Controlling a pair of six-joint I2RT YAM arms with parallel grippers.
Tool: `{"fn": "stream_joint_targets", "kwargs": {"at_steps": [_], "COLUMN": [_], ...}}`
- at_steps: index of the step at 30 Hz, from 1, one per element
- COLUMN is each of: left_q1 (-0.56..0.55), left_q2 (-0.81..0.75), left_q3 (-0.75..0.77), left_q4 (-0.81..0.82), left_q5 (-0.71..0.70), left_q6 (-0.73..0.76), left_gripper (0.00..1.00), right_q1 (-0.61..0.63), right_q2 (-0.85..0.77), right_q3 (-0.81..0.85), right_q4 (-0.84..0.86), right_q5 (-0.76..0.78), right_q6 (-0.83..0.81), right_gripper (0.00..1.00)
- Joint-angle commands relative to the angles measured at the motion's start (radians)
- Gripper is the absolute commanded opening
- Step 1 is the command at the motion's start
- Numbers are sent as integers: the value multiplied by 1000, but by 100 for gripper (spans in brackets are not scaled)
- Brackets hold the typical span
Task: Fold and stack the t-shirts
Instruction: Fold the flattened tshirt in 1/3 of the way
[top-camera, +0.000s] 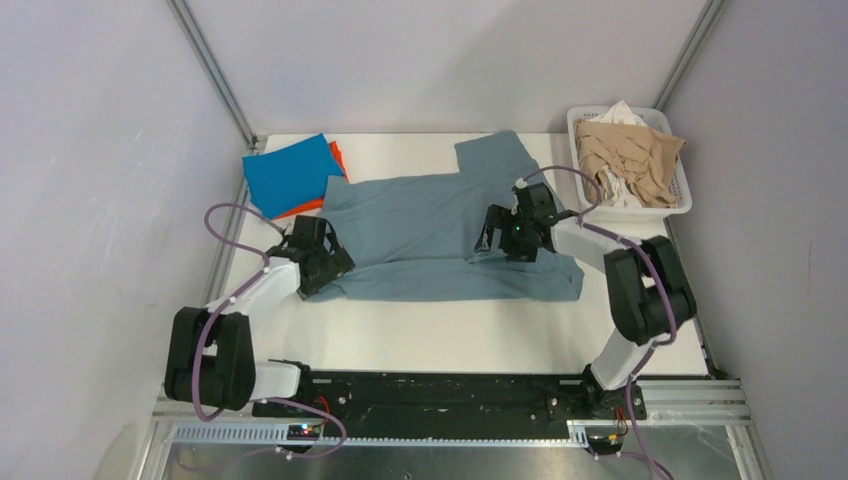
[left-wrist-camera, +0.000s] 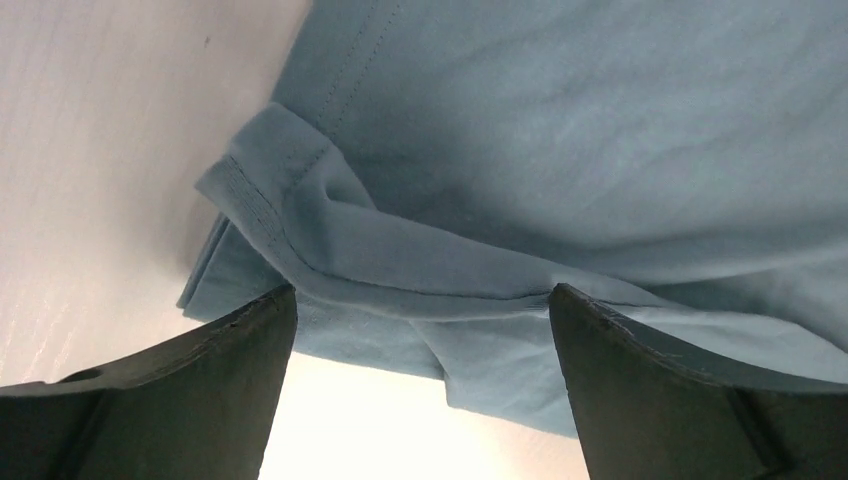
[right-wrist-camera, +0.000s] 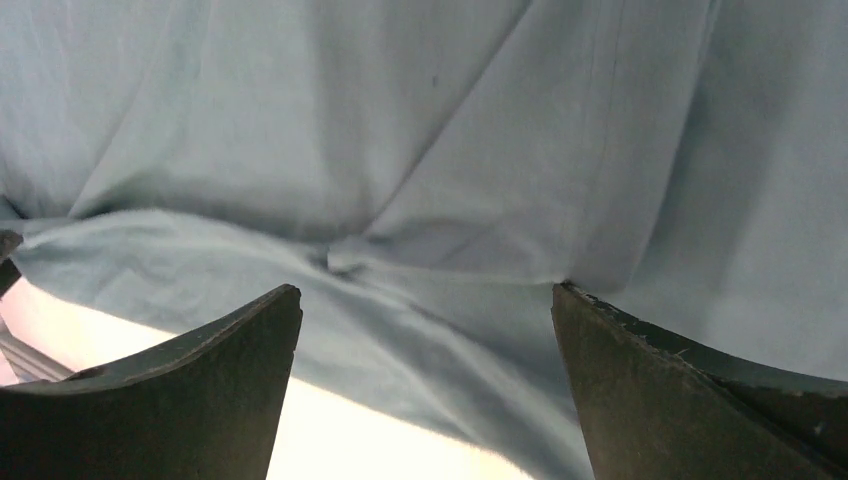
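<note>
A large grey-blue t-shirt (top-camera: 430, 225) lies spread across the middle of the table, partly folded. My left gripper (top-camera: 322, 262) is open over its near left corner; the left wrist view shows the folded hem (left-wrist-camera: 330, 240) between the spread fingers (left-wrist-camera: 240, 350). My right gripper (top-camera: 503, 238) is open over the shirt's right part, with wrinkled cloth (right-wrist-camera: 430, 260) between its fingers (right-wrist-camera: 640, 360). A folded bright blue t-shirt (top-camera: 290, 175) lies on an orange one (top-camera: 338, 155) at the back left.
A white slatted basket (top-camera: 680, 200) with beige and white garments (top-camera: 625, 155) stands at the back right. White tabletop (top-camera: 450, 330) shows in front of the shirt. Walls and metal posts close in the back and sides.
</note>
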Motion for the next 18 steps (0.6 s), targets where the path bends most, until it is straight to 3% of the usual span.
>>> {"fn": "stream_joint_targets", "kwargs": {"at_steps": [1, 6, 11, 15, 18], "left_q1": [16, 34, 41, 50, 59], "left_q2": [34, 68, 89, 87, 70], "left_q3": [31, 17, 9, 3, -5], "left_q4": [51, 61, 66, 65, 63], "left_q5": [-53, -52, -79, -80, -78], "left_q6": [27, 27, 26, 37, 43], "left_gripper": [100, 100, 100, 100, 100], "right_q1": [8, 14, 32, 36, 34], "right_q2": [138, 247, 336, 402, 325], "right_q3": [118, 272, 412, 569, 531], "right_q4": [125, 201, 419, 348, 270], "right_q5": [-6, 64, 111, 69, 63], "right_q6": [21, 64, 78, 61, 28], "right_gripper": [99, 99, 99, 99, 99]}}
